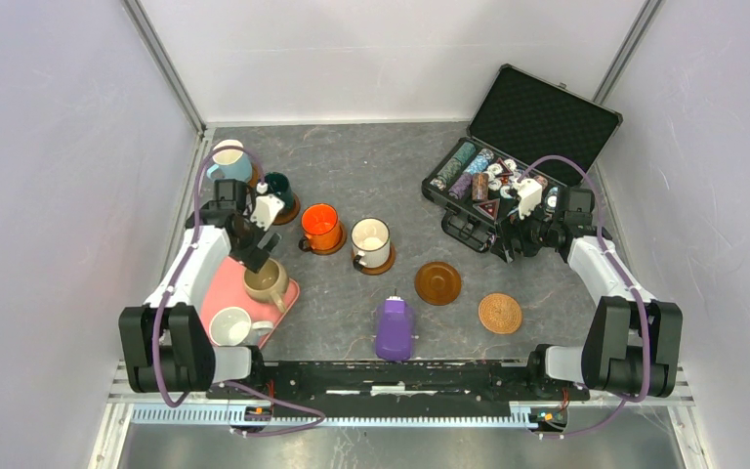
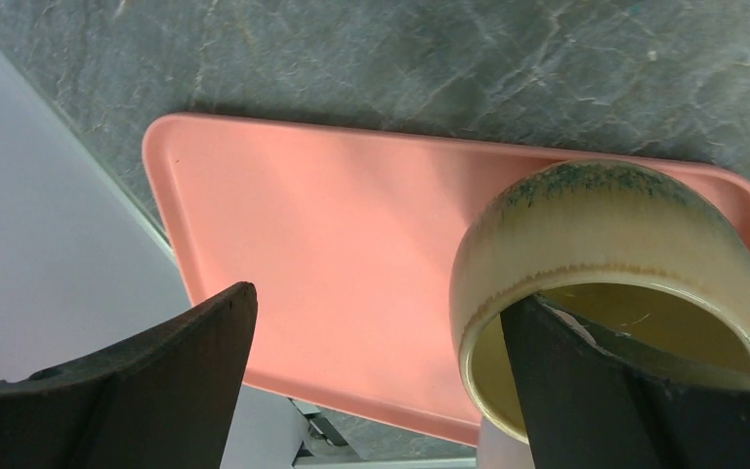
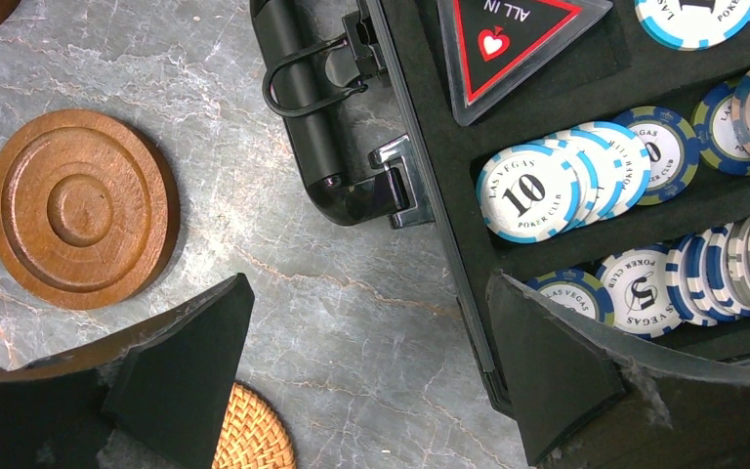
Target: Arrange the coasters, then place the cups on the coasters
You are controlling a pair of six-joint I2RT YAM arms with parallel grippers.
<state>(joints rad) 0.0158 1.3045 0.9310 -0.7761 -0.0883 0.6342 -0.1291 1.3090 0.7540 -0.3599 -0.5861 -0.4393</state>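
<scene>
Light blue (image 1: 229, 161), dark green (image 1: 278, 186), orange (image 1: 320, 227) and cream (image 1: 371, 240) cups stand in a slanting row, the last three on dark coasters. An empty dark wood coaster (image 1: 437, 283) (image 3: 82, 207) and a lighter woven coaster (image 1: 500, 314) (image 3: 254, 435) lie to the right. The beige cup (image 1: 266, 281) (image 2: 586, 234) and the white cup (image 1: 229, 326) sit on the pink tray (image 1: 217, 293) (image 2: 332, 244). My left gripper (image 1: 259, 256) (image 2: 381, 295) is open over the tray, one finger over the beige cup's mouth. My right gripper (image 1: 508, 244) (image 3: 369, 283) is open above the edge of the poker chip case.
An open black case (image 1: 532, 122) (image 3: 430, 186) of poker chips (image 3: 532, 191) stands at the back right, right beside my right gripper. A purple oblong device (image 1: 394, 329) lies near the front centre. White walls enclose the table on three sides.
</scene>
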